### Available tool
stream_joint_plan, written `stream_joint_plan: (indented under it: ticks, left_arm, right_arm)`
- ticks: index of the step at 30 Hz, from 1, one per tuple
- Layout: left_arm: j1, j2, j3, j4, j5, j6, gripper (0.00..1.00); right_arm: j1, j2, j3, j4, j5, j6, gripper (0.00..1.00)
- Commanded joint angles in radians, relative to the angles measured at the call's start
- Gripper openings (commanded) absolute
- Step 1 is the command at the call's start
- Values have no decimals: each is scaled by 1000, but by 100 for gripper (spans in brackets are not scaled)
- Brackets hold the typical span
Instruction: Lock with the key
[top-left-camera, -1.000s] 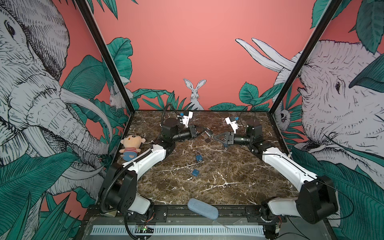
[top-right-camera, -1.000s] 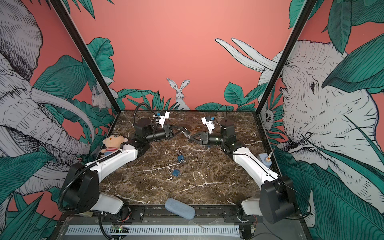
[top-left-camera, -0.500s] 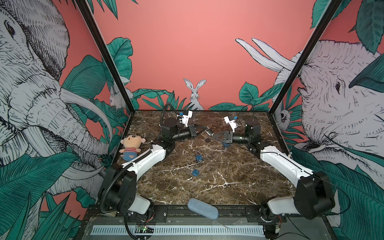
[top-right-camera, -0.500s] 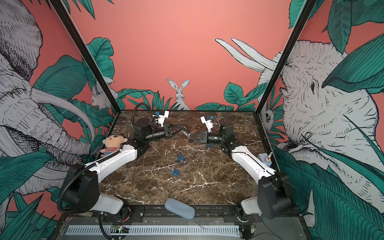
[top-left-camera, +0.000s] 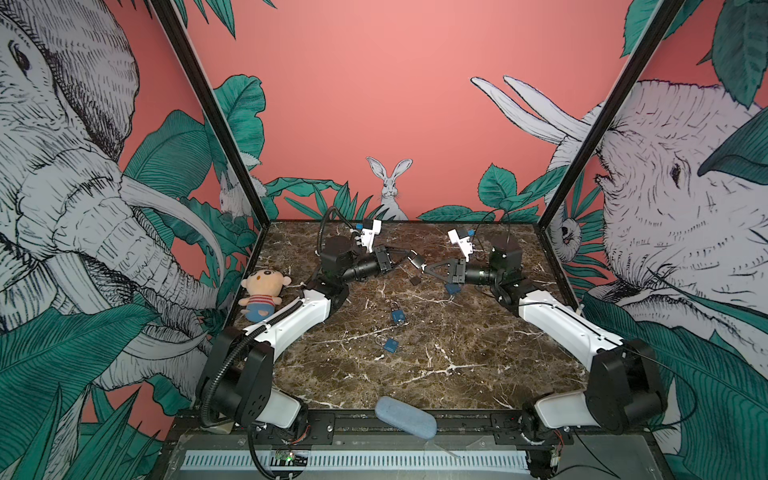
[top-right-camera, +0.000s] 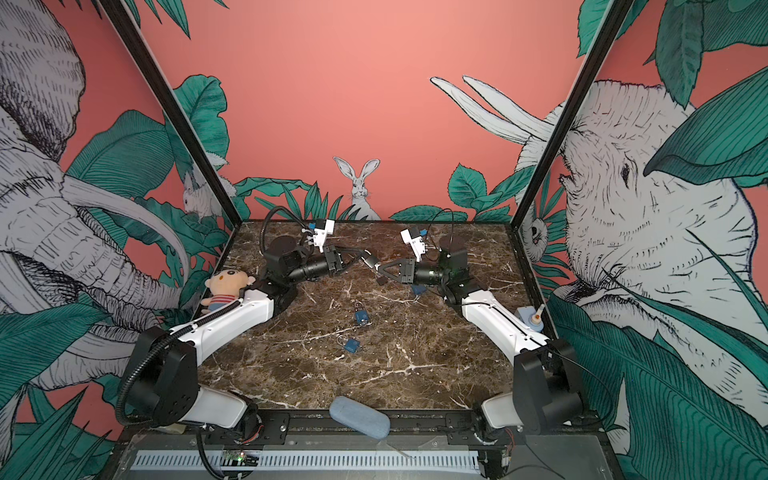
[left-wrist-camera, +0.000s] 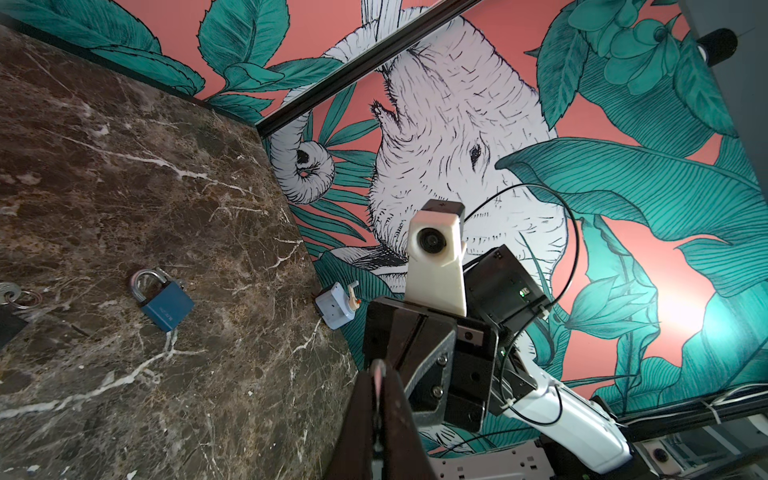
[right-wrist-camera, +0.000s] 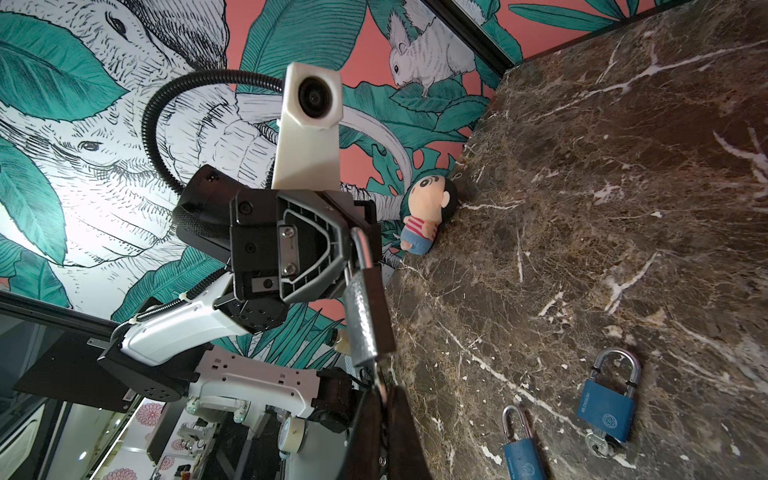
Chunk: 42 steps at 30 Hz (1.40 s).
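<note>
Grip change on the right side: right hand (top-left-camera: 427, 268) was gaping a second ago and sitting in about the same spot. Now its jaws are pinched together right at the bottom end of the lock (top-left-camera: 417, 261). The right wrist view shows the pads (right-wrist-camera: 405, 432) closed on a thin bit of metal poking out of the lock body. I take that to be the key (right-wrist-camera: 375, 374), but most of it is hidden, so I can't swear to it.

Left hand (top-left-camera: 410, 253) hasn't budged. It's clamped on the shackle, holding the lock in the air over the desk (top-left-camera: 457, 353) at about 12 o'clock, with the two hands nose to nose.

What it means, I reckon: the reach-and-grab part is done and turning the key is what's left. The lock only hangs by its shackle, so it could swivel when the right wrist twists. The blue locks (top-left-camera: 397, 316) lie on the desk toward 6 o'clock from the held one, nobody touching them.
</note>
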Motion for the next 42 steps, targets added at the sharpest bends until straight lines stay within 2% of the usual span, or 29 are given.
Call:
stream_joint_plan:
  ticks: [1,11,13,17,19,25,30,35,42]
  left_arm:
    - [41,-27,-25,134,-23,-64,0]
    - [90,-59,-25,88,-17,-40,0]
    - [95,-74,-15,20,-15,7,0]
    - [95,-113,28,-247,-12,185,0]
    - [94,-122,40,-327,-13,241,0]
    - [84,-93,23,-423,20,301,0]
    - [8,-32,28,-466,-12,361,0]
    - [-114,98,86,-473,-40,393,0]
    - [-195,295,144,-359,-49,334,0]
  right_arm:
    - [-4,-10,-14,-27,-11,-44,0]
    - [-12,-26,-27,-93,-1,-86,0]
    - [-15,-38,-27,-149,24,-126,0]
    - [-19,-69,-11,-330,127,-243,0]
    - [-22,-82,-9,-385,169,-273,0]
    - [-63,-120,-30,-480,285,-283,0]
    - [-142,-164,-94,-497,341,-266,0]
    - [-207,-227,-153,-538,388,-269,0]
    - [-326,-345,-229,-553,397,-261,0]
